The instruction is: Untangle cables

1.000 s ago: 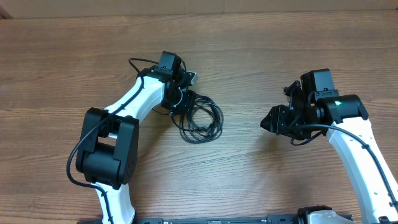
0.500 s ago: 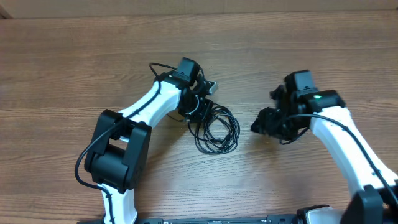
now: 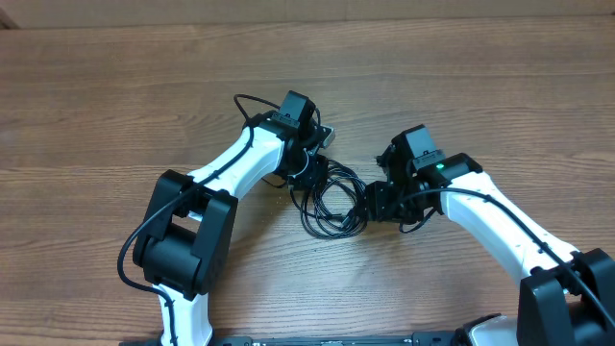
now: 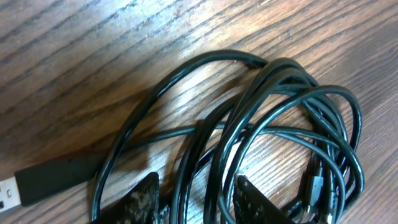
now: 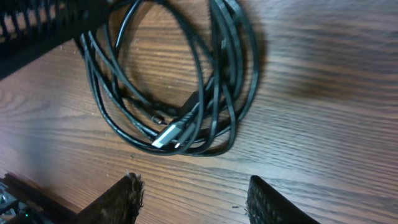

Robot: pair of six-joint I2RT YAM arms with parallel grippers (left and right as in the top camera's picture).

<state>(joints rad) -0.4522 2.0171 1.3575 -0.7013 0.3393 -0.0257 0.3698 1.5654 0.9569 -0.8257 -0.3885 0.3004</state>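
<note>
Swinging inward, the right jaws now near the cables (image 3: 332,185).

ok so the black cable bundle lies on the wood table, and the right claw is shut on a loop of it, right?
No. The cable bundle does lie on the wood table, but the right claw is open, not shut on a loop. The right wrist view shows its fingers wide apart over bare wood, with the bundle ahead of them.
</note>
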